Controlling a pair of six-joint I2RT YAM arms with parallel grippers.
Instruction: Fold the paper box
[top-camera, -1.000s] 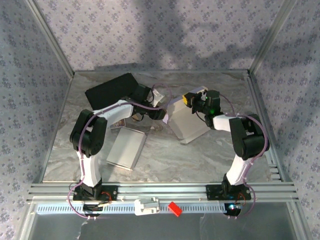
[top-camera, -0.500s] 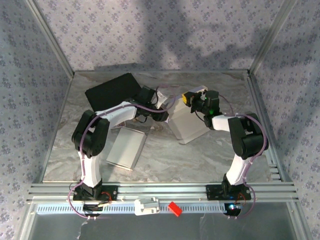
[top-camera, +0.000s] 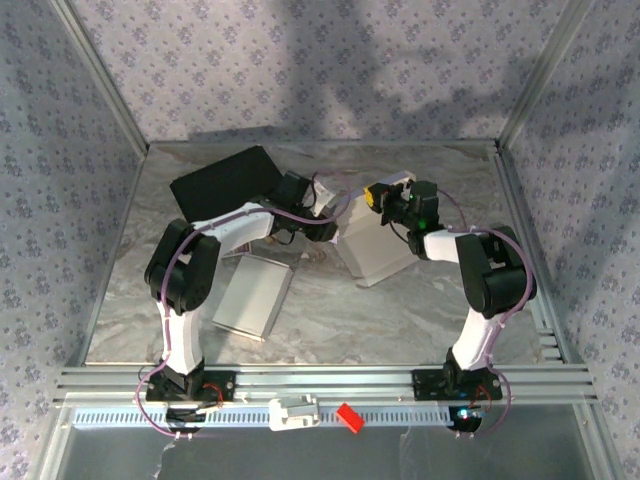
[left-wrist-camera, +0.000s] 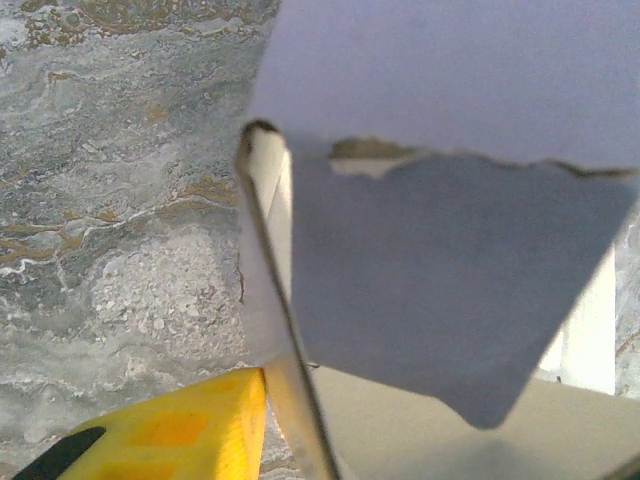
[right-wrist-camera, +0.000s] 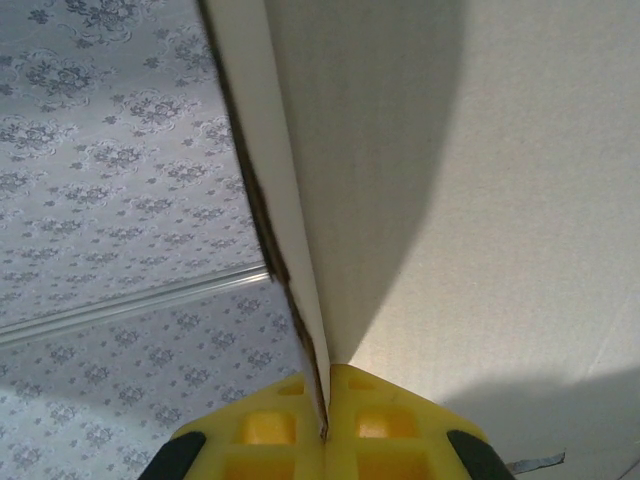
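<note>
- Your paper box sits just right of centre in the top view, on the marbled counter. Its large pale panel slopes up off the counter rather than lying flat.
- Your right claw is at the box's upper edge, just above centre frame. In the right wrist view both yellow fingers press together on the thin edge of a panel, with the card pinched between them. It is clamped on the paper box.
- Your left claw reaches in from the left of the frame and meets the box's left edge.
- In the left wrist view one yellow finger sits at lower left, just beside an upright card edge. From that alone you cannot tell how far this claw is open, or whether it grips anything.
- In the same view a flap crosses the top of the frame and shades the panel below it. A ragged line runs where the two meet.
- A black flat pad lies at the upper left of the counter, apart from the box.
- A pale flat sheet lies flat to the lower left of the box, touching neither claw.
- A small red piece and a white piece rest by the rail at the bottom of the frame.
</note>
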